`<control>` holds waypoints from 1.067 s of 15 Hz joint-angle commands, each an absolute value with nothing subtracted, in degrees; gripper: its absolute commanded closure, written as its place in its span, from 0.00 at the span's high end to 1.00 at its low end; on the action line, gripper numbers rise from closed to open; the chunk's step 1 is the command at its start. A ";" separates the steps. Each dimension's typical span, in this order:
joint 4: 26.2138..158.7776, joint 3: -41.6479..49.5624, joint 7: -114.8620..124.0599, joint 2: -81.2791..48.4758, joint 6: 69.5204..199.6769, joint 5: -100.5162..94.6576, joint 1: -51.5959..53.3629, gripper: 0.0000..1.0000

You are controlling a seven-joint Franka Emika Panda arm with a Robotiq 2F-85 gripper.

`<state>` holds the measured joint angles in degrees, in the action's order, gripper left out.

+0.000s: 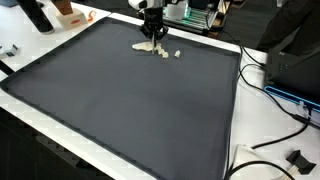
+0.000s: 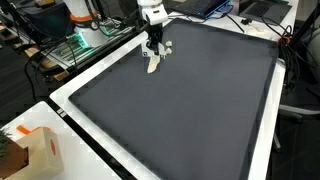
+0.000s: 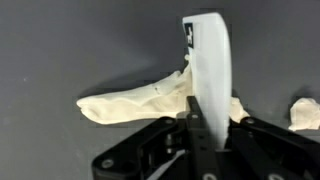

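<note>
While my tool (image 3: 193, 118) pinches the white flat piece (image 3: 208, 60) upright over a cream scrap (image 3: 130, 103) near the edge of the dark mat (image 1: 130, 100), I judge it light, stiff, slick; best gripped low.

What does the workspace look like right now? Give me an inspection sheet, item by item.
Surface: dark grey mat lying flat on a white table.
Job's things: white upright strip rising from the pincer; cream flat piece lying on the mat beneath it; small cream scrap beside that, apart.
Clutter: black plug on the table edge.
Grippers: pincer looks shut on the white upright strip, low over the mat near its edge.
Cables: black cables beside the mat.
Surroundings: cardboard box; black laptop.
</note>
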<state>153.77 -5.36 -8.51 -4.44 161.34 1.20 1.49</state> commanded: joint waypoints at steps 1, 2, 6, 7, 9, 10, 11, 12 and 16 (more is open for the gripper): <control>158.70 -4.12 -8.04 -4.41 160.80 -0.02 1.56 0.01; 158.95 -3.81 -7.69 -4.16 160.27 -0.97 1.58 0.01; 160.35 -3.31 -7.58 -2.71 158.99 -2.52 1.56 0.01; 160.62 -3.32 -7.93 -2.62 158.87 -2.52 1.57 0.01; 157.16 -3.34 -8.47 -5.28 158.09 -2.65 1.61 0.01; 158.27 -3.34 -8.13 -4.51 158.92 -3.26 1.69 0.01; 158.93 -3.41 -7.81 -4.12 160.44 -3.81 1.83 0.01; 158.21 -3.74 -8.38 -4.64 161.09 -3.03 2.02 0.01; 154.39 -4.27 -8.30 -6.95 162.55 -4.27 2.71 0.01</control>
